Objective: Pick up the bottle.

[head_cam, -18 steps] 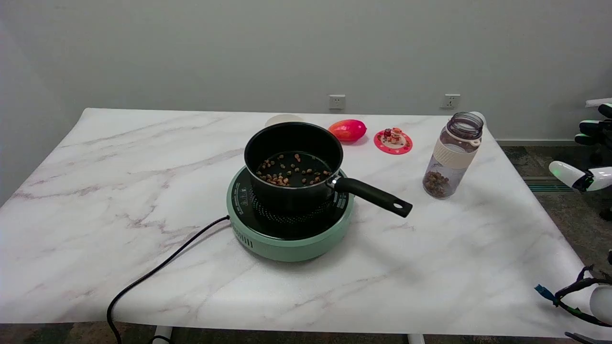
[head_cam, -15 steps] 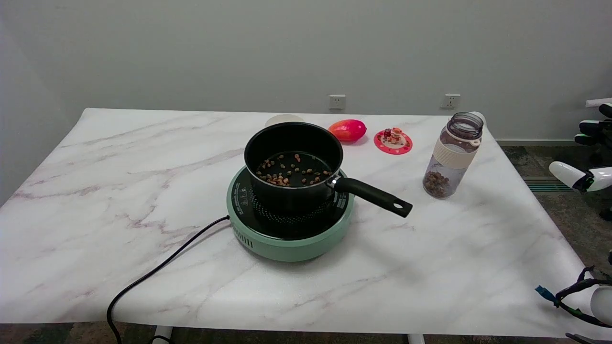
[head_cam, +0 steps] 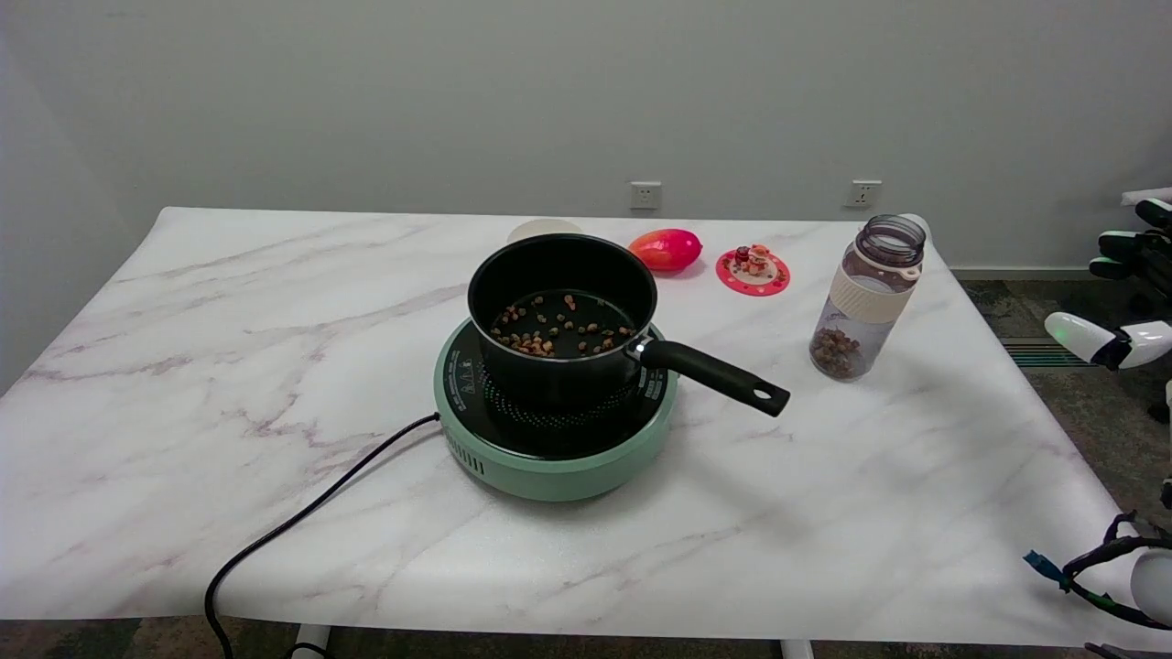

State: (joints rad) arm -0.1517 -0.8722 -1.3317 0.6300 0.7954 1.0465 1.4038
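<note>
Bottle (head_cam: 865,297) stands upright and untouched on marble surface (head_cam: 275,366), right of pot (head_cam: 563,316).
Right hand is only partly in view; the reach seems not yet begun.

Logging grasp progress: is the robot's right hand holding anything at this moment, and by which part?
Nothing is held. The right hand shows only partly at the picture's right edge, off the table, well apart from the clear plastic bottle with a white band, which stands untouched.

Setting: robot test room, staged as kitchen. Evidence: bare grey wall with two sockets (head_cam: 645,194); marble-pattern table (head_cam: 183,366); green induction hob (head_cam: 549,458) carrying black saucepan (head_cam: 563,311).
</note>
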